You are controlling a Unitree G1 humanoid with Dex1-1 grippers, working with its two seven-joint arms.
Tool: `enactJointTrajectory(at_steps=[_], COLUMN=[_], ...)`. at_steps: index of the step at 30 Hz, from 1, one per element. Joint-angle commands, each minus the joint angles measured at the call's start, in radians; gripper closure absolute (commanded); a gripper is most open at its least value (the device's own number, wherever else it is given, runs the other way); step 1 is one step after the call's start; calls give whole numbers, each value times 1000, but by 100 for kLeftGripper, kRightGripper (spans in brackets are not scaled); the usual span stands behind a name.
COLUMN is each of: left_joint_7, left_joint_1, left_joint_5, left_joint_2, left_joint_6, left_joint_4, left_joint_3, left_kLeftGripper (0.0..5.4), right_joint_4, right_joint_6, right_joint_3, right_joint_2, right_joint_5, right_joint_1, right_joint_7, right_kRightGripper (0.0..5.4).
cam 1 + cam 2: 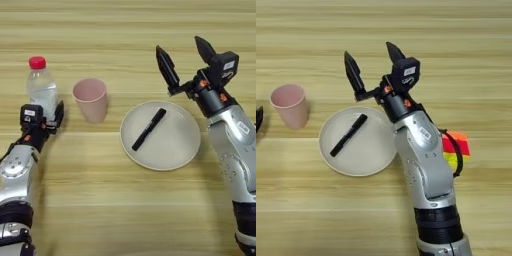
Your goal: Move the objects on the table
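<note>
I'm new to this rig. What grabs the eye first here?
The right tool, fingers spread wide, hangs above the far rim of a plate where a pen lies. At the left, the left tool sits at the bottle, beside a pink cup.

Surface (125,30): wood, plank grain, satin sheen. Cup (90,99): pink plastic, matt. Bottle (41,86): clear glossy plastic; cap (37,62) red. Pen (148,129): black, slight gloss. Plate (175,150): off-white, smooth, matt. Arm shells (423,150): silver, glossy. Right hand (186,60) fingers: black, matt.
</note>
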Motion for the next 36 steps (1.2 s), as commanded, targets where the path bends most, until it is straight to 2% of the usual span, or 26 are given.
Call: enactJointTrajectory(at_steps=[1, 22, 33, 34, 36], left_joint_7=[3, 13, 25, 29, 35], left_joint_1=[-39, -116, -137, -138, -140], left_joint_5=[2, 3, 4, 6, 8], left_joint_2=[16, 16, 25, 26, 27], left_joint_6=[-36, -99, -124, -122, -120], left_joint_4=[5, 258, 315, 316, 319], left_joint_3=[-2, 8, 16, 16, 16], left_kLeftGripper=[224, 224, 224, 188, 158], right_joint_4=[0, 1, 9, 9, 10], right_joint_6=[-5, -4, -11, -11, -12], right_joint_3=[-5, -11, -15, -15, -15], right_joint_2=[-2, -1, 0, 0, 0], right_joint_5=[6, 13, 12, 11, 11], right_joint_1=[-15, -15, -20, -20, -20], right_joint_7=[4, 5, 9, 9, 9], right_kRightGripper=[0, 0, 0, 0, 0])
